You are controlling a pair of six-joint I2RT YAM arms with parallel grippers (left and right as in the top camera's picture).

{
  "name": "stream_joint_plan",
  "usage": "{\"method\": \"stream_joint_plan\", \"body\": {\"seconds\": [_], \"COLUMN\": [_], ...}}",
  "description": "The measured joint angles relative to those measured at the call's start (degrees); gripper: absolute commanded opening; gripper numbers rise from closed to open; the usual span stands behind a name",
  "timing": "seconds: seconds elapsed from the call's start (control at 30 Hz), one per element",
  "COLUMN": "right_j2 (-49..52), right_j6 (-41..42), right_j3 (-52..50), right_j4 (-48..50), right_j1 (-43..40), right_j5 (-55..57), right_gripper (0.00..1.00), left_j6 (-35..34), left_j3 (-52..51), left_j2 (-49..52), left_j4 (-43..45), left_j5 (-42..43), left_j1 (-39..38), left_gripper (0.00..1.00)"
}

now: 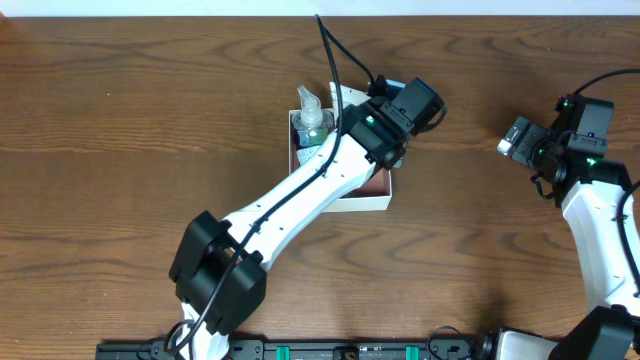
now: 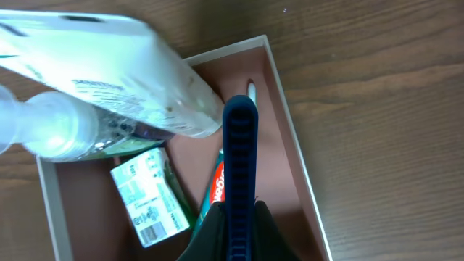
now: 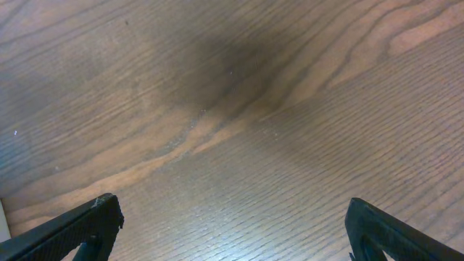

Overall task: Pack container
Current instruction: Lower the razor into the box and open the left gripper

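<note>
The container [image 1: 371, 201] is a shallow white-walled box with a pink-brown inside, at the table's middle; the left wrist view shows its wall [image 2: 296, 152]. In it lie a clear pump bottle [image 1: 311, 118] [image 2: 109, 72], a small green-and-white box [image 2: 145, 197] and a red-and-green tube [image 2: 216, 185]. My left gripper [image 1: 388, 128] [image 2: 239, 221] hangs over the container's right part, shut on a dark blue ribbed stick [image 2: 239, 145] that points into the box. My right gripper [image 1: 516, 137] [image 3: 232, 228] is open and empty over bare wood, far right of the container.
A slim white tip [image 2: 251, 90] shows beyond the blue stick inside the box. My left arm [image 1: 290, 200] crosses the container's front left corner. A black rail [image 1: 330, 350] runs along the front edge.
</note>
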Motion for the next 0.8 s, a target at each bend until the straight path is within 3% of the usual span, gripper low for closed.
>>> {"method": "stream_joint_plan", "body": {"seconds": [0.13,0.23,0.53,0.8], "right_j2": [0.0,0.0,0.0,0.0], "right_j6": [0.0,0.0,0.0,0.0], "right_j3": [0.0,0.0,0.0,0.0], "right_j4": [0.0,0.0,0.0,0.0], "right_j1": [0.0,0.0,0.0,0.0], "right_j5": [0.0,0.0,0.0,0.0], "right_gripper": [0.99,0.99,0.99,0.99], "left_j6": [0.2,-0.1,-0.4,-0.2], "left_j3": [0.0,0.0,0.0,0.0], "left_j2": [0.3,0.3,0.0,-8.6], "left_j4": [0.5,0.6,-1.6,-7.4], "left_j5": [0.0,-0.1,-0.2,-0.4], "left_j1": [0.0,0.0,0.0,0.0], "left_gripper": [0.39,0.47,0.55,0.92]}}
